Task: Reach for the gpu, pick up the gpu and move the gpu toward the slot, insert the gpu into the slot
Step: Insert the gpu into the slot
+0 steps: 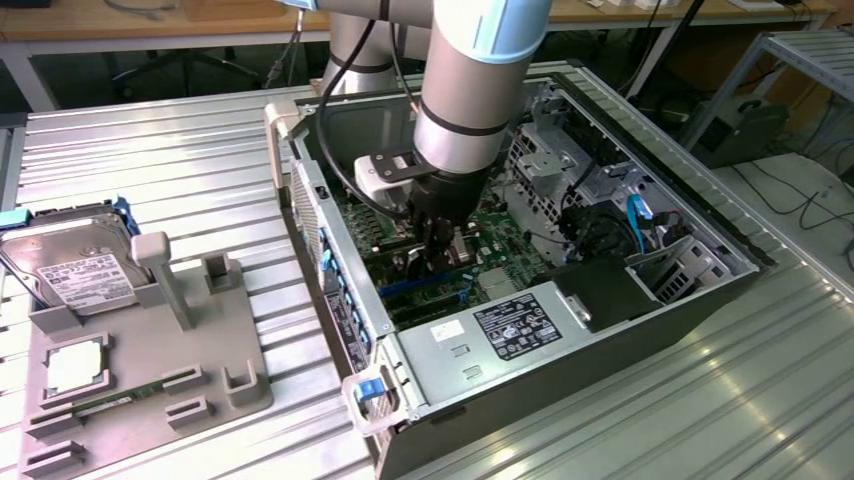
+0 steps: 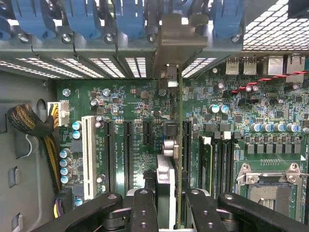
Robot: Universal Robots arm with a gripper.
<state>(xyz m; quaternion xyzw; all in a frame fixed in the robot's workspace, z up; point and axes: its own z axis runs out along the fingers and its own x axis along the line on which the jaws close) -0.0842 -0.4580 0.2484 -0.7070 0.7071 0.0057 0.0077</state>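
While the black two-fingered gripper (image 2: 166,203) pinched the gpu (image 2: 177,145), a thin dark green circuit card seen edge-on with a silver metal bracket at its far end, the card stood on edge just above the green motherboard (image 2: 145,111), its lower edge in line with one of the long black expansion slots (image 2: 185,145). That edge-on hold was probably chosen so the card's connector could meet the slot squarely. Whether the card was already seated could not be told. Beyond the card, its bracket met the row of perforated silver slot covers (image 2: 96,65) at the back wall of the case, under a line of blue plastic clips (image 2: 82,19).

From the exterior view, the grey arm (image 1: 467,90) came almost straight down into the open black computer case (image 1: 587,300), which lay on its side on the ribbed metal table (image 1: 160,160), with the gripper (image 1: 441,250) deep among the boards. Well apart, toward the exterior view's left, a grey plastic fixture tray (image 1: 147,370) held a silver boxy hard drive (image 1: 74,265) and a small square silver processor chip (image 1: 74,365).
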